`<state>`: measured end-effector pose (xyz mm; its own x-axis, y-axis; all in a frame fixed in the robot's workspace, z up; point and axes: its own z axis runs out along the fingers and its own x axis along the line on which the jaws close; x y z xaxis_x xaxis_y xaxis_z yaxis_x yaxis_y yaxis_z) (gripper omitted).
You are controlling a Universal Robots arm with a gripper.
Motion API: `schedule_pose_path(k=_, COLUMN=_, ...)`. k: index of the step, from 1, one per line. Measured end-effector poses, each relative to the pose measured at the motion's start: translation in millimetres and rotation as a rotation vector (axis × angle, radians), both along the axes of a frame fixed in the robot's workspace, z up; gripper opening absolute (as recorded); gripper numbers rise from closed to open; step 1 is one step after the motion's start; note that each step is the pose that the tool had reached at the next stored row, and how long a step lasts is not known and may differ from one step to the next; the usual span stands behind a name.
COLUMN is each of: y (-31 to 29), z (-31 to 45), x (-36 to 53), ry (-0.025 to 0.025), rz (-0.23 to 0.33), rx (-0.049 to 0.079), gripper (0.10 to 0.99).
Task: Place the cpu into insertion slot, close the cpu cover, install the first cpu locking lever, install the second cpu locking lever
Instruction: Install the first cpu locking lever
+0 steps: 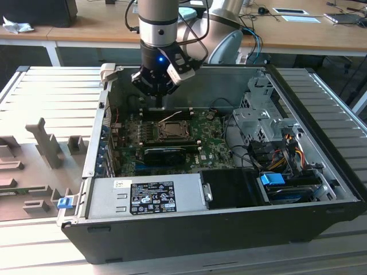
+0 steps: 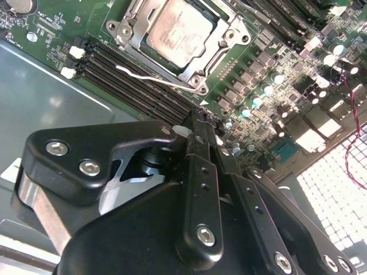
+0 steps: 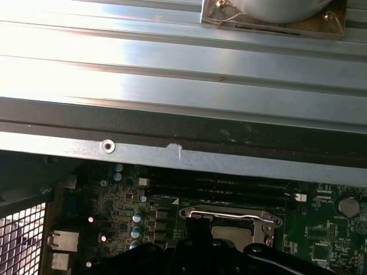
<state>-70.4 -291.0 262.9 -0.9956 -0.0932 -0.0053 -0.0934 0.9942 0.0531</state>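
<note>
Just ahead of the gripper, its fingertips pressed together, the cpu sits in the insertion slot. The cpu cover frames it, and a wire locking lever lies between socket and gripper.

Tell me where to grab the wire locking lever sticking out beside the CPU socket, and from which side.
Grip the locking lever near its free, bent end, probably from above with the jaws across the wire. That end reaches out over the memory slots with open room around it, while the other end runs in at the corner of the cpu cover, where metal crowds it.
</note>
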Motion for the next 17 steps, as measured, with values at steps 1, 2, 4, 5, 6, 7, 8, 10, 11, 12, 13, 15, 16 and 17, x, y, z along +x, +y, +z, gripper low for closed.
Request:
schedule_pose_path(k=1, y=0.0, z=0.0, x=0.4, ry=0.0000, rz=0.000, rx=0.000, gripper=0.106)
schedule_pose_path(k=2, y=0.0, z=0.0, x=0.6, ry=0.0000, rz=0.000, rx=0.000, gripper=0.106)
schedule_pose_path(k=4, y=0.0, z=0.0, x=1.2, ry=0.0000, rz=0.000, rx=0.000, gripper=0.106)
schedule_pose_path(k=5, y=0.0, z=0.0, x=1.5, ry=0.0000, rz=0.000, rx=0.000, gripper=0.106)
schedule_pose_path(k=6, y=0.0, z=0.0, x=1.7, ry=0.0000, rz=0.000, rx=0.000, gripper=0.106)
schedule_pose_path(k=7, y=0.0, z=0.0, x=2.0, ry=0.0000, rz=0.000, rx=0.000, gripper=0.106)
schedule_pose_path(k=8, y=0.0, z=0.0, x=2.3, ry=0.0000, rz=0.000, rx=0.000, gripper=0.106)
schedule_pose_path(k=10, y=0.0, z=0.0, x=3.4, ry=0.0000, rz=0.000, rx=0.000, gripper=0.106)
schedule_pose_path(k=11, y=0.0, z=0.0, x=3.9, ry=0.0000, rz=0.000, rx=0.000, gripper=0.106)
schedule_pose_path(k=12, y=0.0, z=-0.1, x=4.6, ry=0.0000, rz=-0.001, rx=0.000, gripper=0.106)
schedule_pose_path(k=13, y=0.0, z=-0.2, x=5.3, ry=0.0000, rz=-0.001, rx=0.000, gripper=0.106)
schedule_pose_path(k=15, y=0.0, z=-0.6, x=6.2, ry=-0.0001, rz=-0.002, rx=0.000, gripper=0.106)
schedule_pose_path(k=16, y=0.0, z=-0.8, x=6.7, ry=0.0000, rz=-0.002, rx=0.000, gripper=0.106)
schedule_pose_path(k=17, y=0.0, z=-1.0, x=6.8, ry=0.0000, rz=-0.002, rx=0.000, gripper=0.106)
